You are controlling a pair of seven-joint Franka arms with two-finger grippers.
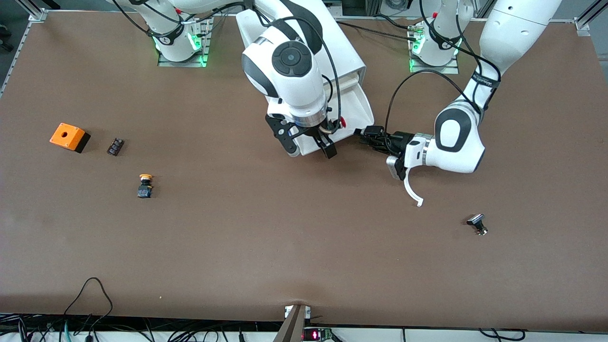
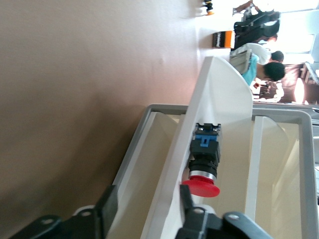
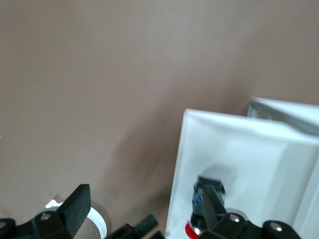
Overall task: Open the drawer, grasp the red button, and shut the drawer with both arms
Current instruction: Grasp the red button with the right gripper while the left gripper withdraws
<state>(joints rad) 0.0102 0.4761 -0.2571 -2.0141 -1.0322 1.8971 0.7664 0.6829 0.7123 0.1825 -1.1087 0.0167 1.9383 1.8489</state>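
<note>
The right gripper [image 1: 317,144] hangs over the pulled-out drawer [image 1: 349,102], fingers spread wide astride its white front wall. The left gripper [image 1: 365,134] sits at the drawer's corner, fingers parted around the same wall and pinching nothing. In the drawer, against that wall, lies the button [image 2: 204,164]: glossy round red cap, metal collar, dark block body with blue clip. On the brown surface [image 1: 266,237] toward the right arm's end lie an orange box [image 1: 69,137], a yellow-capped button [image 1: 145,186] and a small dark block [image 1: 115,147].
</note>
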